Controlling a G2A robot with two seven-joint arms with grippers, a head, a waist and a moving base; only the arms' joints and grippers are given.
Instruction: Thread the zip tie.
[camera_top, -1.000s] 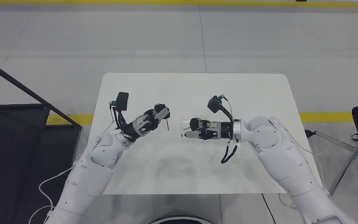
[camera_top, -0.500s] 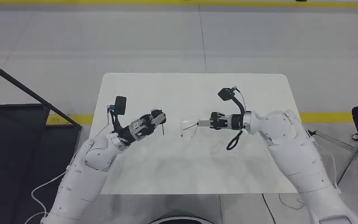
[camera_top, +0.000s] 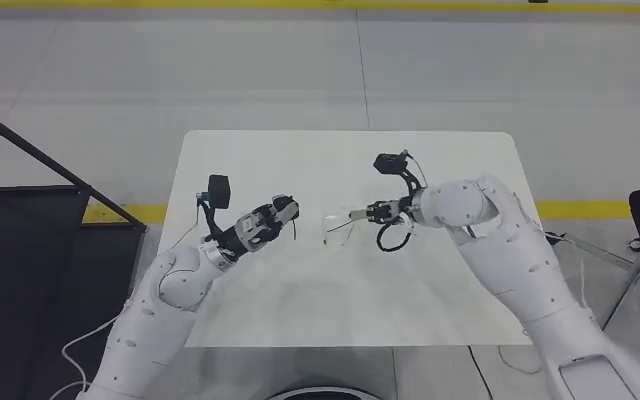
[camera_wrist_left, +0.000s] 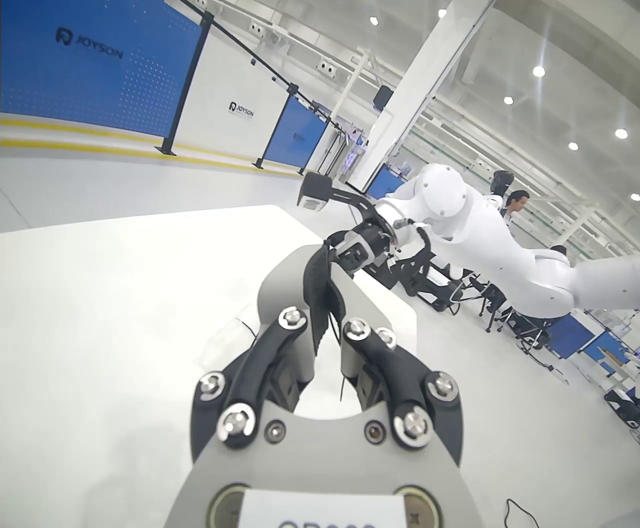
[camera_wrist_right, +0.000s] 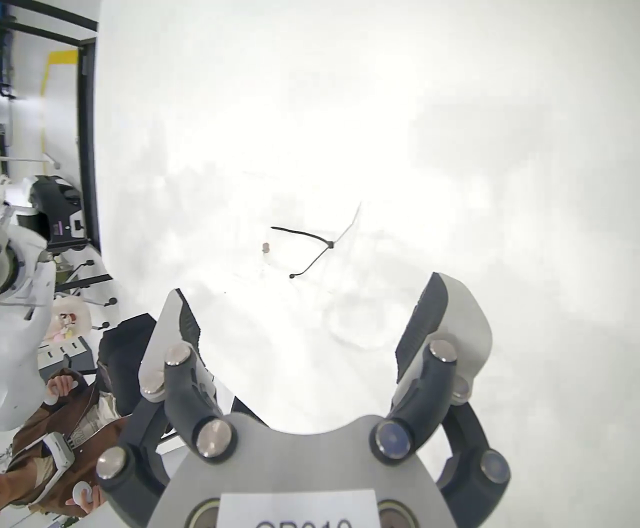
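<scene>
One thin black plastic zip tie (camera_wrist_left: 341, 387) sits pinched in left claw (camera_wrist_left: 325, 272); right claw (camera_wrist_right: 307, 287) hangs spread above white surface (camera_wrist_right: 450, 125). Risk: limp strand twisting could miss its head.

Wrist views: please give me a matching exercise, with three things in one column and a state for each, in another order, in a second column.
Things:
1. left gripper
2. right gripper
3. loose black zip tie

States:
A. lies on the white table
B. jaws open, holding nothing
C. jaws shut on a thin black zip tie

Pairs: 1-C, 2-B, 3-A.
</scene>
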